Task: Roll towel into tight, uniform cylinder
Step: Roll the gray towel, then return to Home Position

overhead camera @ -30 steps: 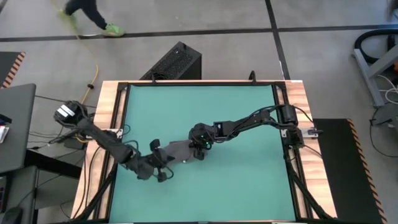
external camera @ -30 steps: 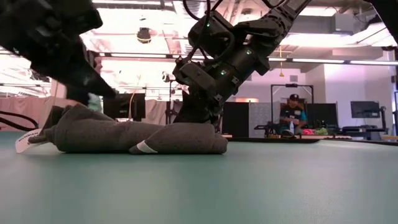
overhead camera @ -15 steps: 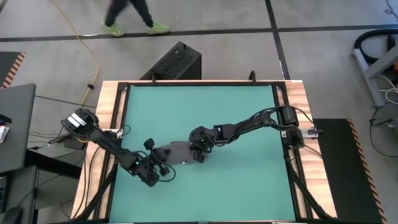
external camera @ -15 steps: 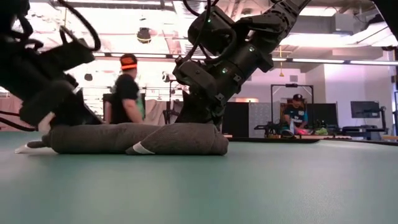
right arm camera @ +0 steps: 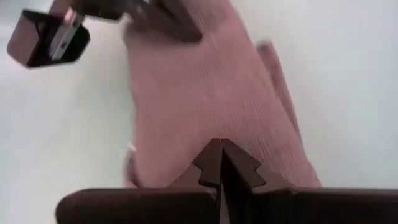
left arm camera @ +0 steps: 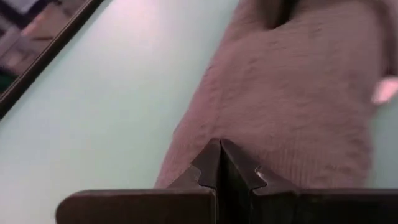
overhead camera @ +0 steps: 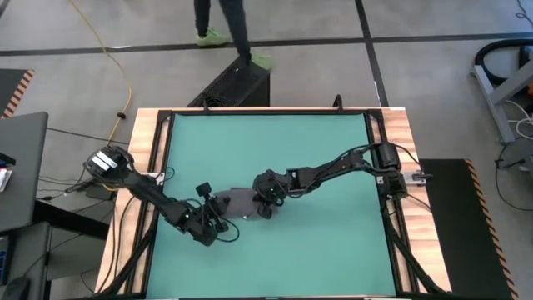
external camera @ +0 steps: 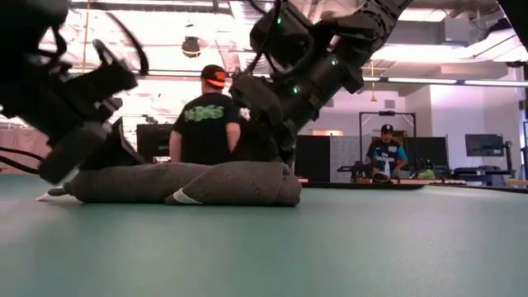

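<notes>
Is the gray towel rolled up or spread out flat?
Rolled up. In the low view the towel lies as a long rounded bundle on the teal mat, with the left hand and right hand at its two ends.

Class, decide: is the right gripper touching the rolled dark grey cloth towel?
Touching. In the low view the right gripper presses down onto the dark grey rolled towel; no gap shows between them.

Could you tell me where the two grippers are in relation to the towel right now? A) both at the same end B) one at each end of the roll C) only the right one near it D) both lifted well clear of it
B: the left gripper sits at one end of the rolled towel, the right gripper at the other.
</notes>
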Controlling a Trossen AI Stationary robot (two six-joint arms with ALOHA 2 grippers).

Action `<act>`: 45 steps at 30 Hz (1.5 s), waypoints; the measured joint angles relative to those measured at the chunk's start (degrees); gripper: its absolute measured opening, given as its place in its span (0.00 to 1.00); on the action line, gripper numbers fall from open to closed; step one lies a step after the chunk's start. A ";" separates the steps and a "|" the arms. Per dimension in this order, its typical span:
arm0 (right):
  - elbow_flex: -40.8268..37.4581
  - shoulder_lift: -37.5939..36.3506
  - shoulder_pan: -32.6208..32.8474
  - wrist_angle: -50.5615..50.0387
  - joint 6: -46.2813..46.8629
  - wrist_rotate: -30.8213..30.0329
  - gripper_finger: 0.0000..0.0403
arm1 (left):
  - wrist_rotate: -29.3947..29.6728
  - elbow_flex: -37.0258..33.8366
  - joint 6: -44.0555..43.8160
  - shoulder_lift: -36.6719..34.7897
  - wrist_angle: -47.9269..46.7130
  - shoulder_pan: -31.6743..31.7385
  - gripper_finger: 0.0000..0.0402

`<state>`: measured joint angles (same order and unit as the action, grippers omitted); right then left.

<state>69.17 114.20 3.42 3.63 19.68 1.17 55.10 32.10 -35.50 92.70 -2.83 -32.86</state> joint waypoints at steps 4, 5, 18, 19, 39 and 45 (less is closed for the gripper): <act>0.00 -2.06 0.16 1.71 -0.55 0.31 0.10 | -2.10 0.92 6.28 -4.34 1.50 -0.41 0.00; 0.02 -2.60 0.16 1.78 -0.82 0.31 0.10 | -2.38 0.92 7.22 -5.54 1.46 -0.60 0.00; 0.04 -21.92 2.00 -8.70 -13.49 0.39 0.11 | -6.04 0.87 43.34 -34.82 12.40 -0.89 0.00; 0.04 -24.57 2.62 -10.48 -15.10 0.37 0.11 | -7.54 0.87 46.79 -37.52 13.01 -0.73 0.00; -25.02 -74.51 17.23 -15.26 -25.51 -15.06 0.11 | -38.00 -11.37 46.71 -78.55 5.74 21.54 0.00; -41.14 -87.03 17.58 -0.75 -24.18 -21.24 0.11 | -54.50 -11.43 39.56 -78.76 1.87 26.17 0.00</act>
<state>28.03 27.16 20.99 2.87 -4.50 -20.08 0.60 20.67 4.06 13.94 -0.97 -6.69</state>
